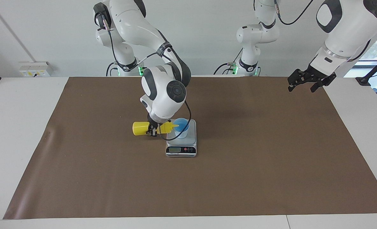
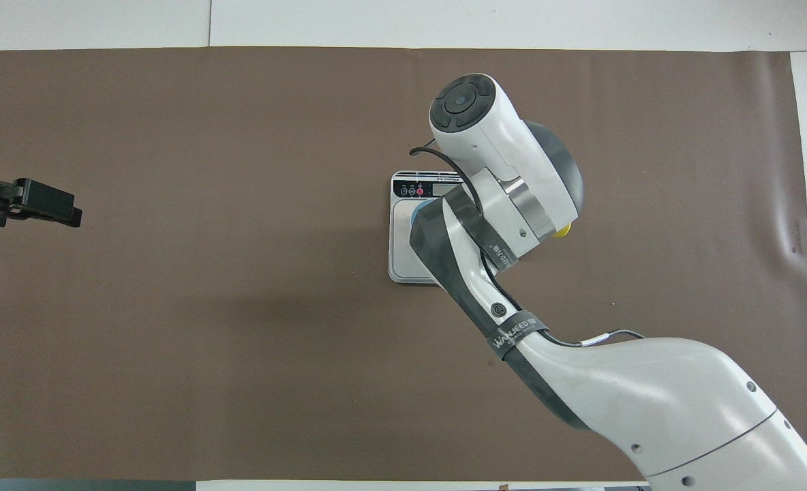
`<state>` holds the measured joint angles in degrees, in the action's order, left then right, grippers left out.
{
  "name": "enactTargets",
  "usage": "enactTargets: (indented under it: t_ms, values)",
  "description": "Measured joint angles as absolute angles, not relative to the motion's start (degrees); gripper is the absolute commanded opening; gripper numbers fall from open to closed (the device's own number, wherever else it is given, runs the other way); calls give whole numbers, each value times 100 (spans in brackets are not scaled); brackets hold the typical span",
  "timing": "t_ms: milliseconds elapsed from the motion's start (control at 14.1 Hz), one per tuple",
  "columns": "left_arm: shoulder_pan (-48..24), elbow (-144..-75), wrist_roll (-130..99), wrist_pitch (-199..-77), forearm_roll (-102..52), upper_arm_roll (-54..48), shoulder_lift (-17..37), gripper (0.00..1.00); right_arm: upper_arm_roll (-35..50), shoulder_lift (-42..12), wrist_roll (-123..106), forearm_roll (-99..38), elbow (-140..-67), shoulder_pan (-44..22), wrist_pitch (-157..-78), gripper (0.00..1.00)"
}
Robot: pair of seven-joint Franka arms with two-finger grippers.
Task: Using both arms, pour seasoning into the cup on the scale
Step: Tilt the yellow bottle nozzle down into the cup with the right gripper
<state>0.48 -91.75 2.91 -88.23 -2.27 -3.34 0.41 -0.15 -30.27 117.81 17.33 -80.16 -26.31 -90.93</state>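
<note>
The silver scale (image 1: 188,147) stands at the middle of the brown mat, display turned away from the robots. The light blue cup (image 1: 181,128) stands upright on its grey plate. My right gripper (image 1: 152,128) is shut on the yellow seasoning bottle (image 1: 141,128) and holds it lying sideways, the nozzle over the cup's rim. In the overhead view the right arm covers the cup and most of the bottle (image 2: 564,230); the scale (image 2: 403,245) shows beside it. My left gripper (image 1: 304,85) is open and empty, raised over the mat's edge at the left arm's end; it also shows in the overhead view (image 2: 56,204).
The brown mat (image 1: 112,178) covers most of the white table. A wall socket box (image 1: 35,69) and a black stand (image 1: 366,79) sit off the mat near the robots' end.
</note>
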Motion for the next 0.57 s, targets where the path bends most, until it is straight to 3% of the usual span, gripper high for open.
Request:
enactTargets:
  t_ms: [567]
  values:
    - [48,-9175,291,-8823,-227,-334,41,100,-2,-3036,11678,1955,-8012,-2637,-9008,0]
